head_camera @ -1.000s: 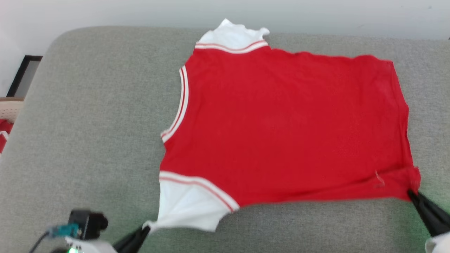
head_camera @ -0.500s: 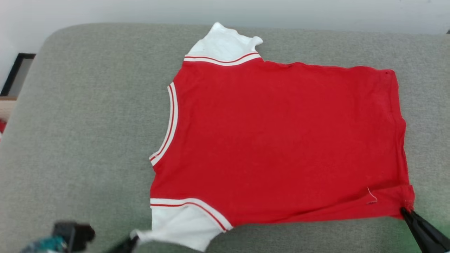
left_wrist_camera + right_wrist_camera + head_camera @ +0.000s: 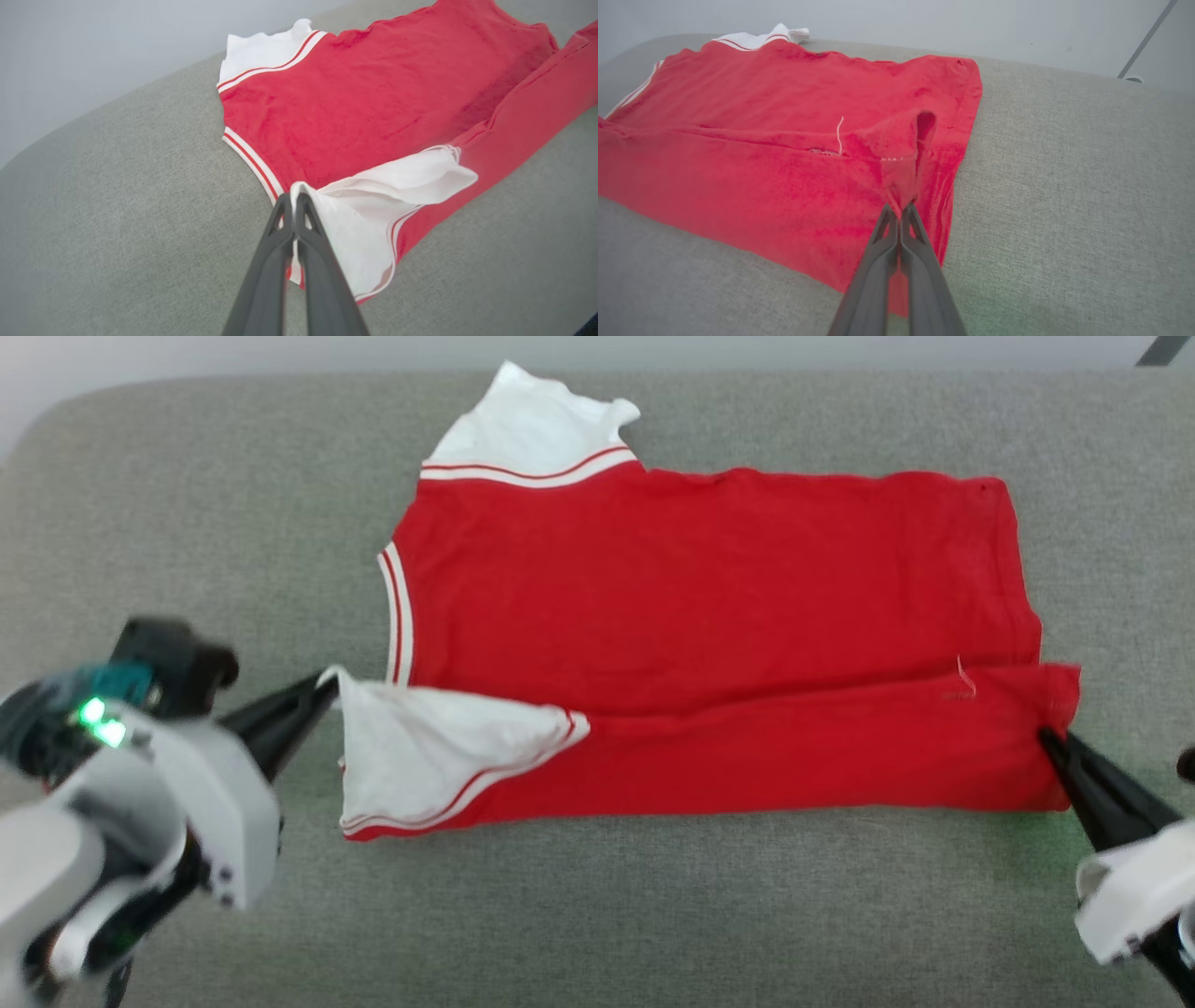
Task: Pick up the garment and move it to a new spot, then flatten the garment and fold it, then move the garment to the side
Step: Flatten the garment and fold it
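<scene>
On grey woven cushion (image 3: 653,915): red knit shirt (image 3: 709,607) flat, near long edge folded over toward cushion's middle; left gripper (image 3: 325,683) clamped on white sleeve tip; right gripper (image 3: 1046,735) clamped on red hem corner.

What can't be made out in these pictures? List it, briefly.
Underside of the garment: all views, pressed against the grey cushion.
Strip beneath the folded-over near edge: head view, covered by the fold.
Left arm housing: head view, blurred.
Wrist behind the right end effector: head view, cut by the right edge.
</scene>
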Motion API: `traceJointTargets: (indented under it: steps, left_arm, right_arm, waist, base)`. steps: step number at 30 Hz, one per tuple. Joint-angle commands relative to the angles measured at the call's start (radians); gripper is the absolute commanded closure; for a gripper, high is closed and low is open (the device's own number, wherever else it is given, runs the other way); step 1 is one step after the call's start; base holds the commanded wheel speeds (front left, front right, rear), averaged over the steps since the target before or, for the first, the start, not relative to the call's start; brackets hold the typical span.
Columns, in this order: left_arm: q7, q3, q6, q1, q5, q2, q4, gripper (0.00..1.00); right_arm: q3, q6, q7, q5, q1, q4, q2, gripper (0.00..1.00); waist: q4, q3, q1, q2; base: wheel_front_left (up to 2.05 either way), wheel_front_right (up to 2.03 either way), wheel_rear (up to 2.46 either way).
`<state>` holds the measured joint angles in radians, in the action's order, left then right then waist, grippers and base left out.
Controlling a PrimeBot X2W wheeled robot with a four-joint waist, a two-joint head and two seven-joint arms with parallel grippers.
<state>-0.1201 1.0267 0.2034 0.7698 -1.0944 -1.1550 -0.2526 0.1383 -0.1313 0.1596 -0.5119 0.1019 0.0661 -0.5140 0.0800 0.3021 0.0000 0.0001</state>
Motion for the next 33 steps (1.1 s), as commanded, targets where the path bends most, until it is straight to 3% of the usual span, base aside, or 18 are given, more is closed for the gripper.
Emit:
traceJointTargets:
  steps: [1,10,15,19,20,23,25,26,27,28,29,33]
  left_arm:
    - [-0.028,0.005,-0.051,0.048,0.011,0.051,0.079,1.00]
    - [-0.117,0.054,-0.227,0.146,-0.009,0.244,0.437,1.00]
    - [-0.150,0.073,-0.274,0.151,-0.045,0.315,0.568,1.00]
    - [-0.151,0.073,-0.289,0.159,-0.057,0.337,0.616,1.00]
    - [-0.155,0.072,-0.295,0.163,-0.067,0.346,0.642,0.78]
    - [-0.162,0.063,-0.299,0.163,-0.087,0.356,0.663,0.71]
    - [-0.165,0.056,-0.300,0.165,-0.107,0.365,0.675,0.51]
    - [-0.162,0.052,-0.302,0.168,-0.111,0.366,0.679,0.30]
    - [-0.160,0.050,-0.302,0.173,-0.108,0.364,0.681,0.11]
    - [-0.161,0.048,-0.301,0.173,-0.112,0.364,0.684,0.00]
    - [-0.163,0.046,-0.300,0.172,-0.117,0.364,0.684,0.00]
    - [-0.139,0.027,-0.285,0.176,-0.125,0.352,0.665,0.00]
  right_arm:
    - [-0.006,0.001,0.020,0.011,0.044,-0.021,0.019,1.00]
    - [0.006,0.001,0.123,0.035,0.133,-0.082,0.059,1.00]
    - [0.000,0.001,0.168,0.026,0.143,-0.097,0.078,1.00]
    - [0.001,0.001,0.194,0.020,0.152,-0.103,0.082,1.00]
    - [0.001,0.001,0.220,0.010,0.157,-0.111,0.084,1.00]
    - [-0.004,0.001,0.243,0.001,0.159,-0.117,0.083,1.00]
    - [0.000,0.001,0.274,-0.009,0.162,-0.123,0.081,0.90]
    - [-0.001,0.001,0.286,-0.010,0.168,-0.124,0.080,0.82]
    - [-0.004,0.001,0.297,-0.009,0.173,-0.126,0.082,0.67]
    - [-0.003,0.001,0.310,-0.009,0.176,-0.127,0.081,0.14]
    - [-0.003,0.001,0.321,-0.010,0.179,-0.125,0.081,0.00]
    - [-0.015,0.001,0.359,-0.015,0.193,-0.116,0.085,0.00]
  waist:
    - [-0.017,0.030,0.0000,-0.0001]
    - [-0.026,0.067,0.0000,-0.0001]
    - [-0.027,0.069,0.0000,-0.0001]
    - [-0.026,0.066,0.0000,-0.0001]
    - [-0.024,0.062,0.0000,-0.0001]
    - [-0.021,0.056,0.0000,-0.0001]
    - [-0.016,0.048,0.0000,-0.0001]
    - [-0.015,0.045,0.0000,-0.0001]
    - [-0.013,0.041,0.0000,-0.0001]
    - [-0.011,0.036,0.0000,-0.0001]
    - [-0.009,0.031,0.0000,-0.0001]
    - [-0.003,0.012,0.0000,-0.0001]
  base:
    - [0.00,0.00,0.00]
    - [0.00,0.00,0.00]
    - [0.00,0.00,0.00]
    - [0.00,0.00,0.00]
    - [0.00,0.00,0.00]
    - [0.00,0.00,0.00]
    - [0.00,0.00,0.00]
    - [0.00,0.00,0.00]
    - [0.00,0.00,0.00]
    - [0.00,0.00,0.00]
    - [0.00,0.00,0.00]
    - [0.00,0.00,0.00]
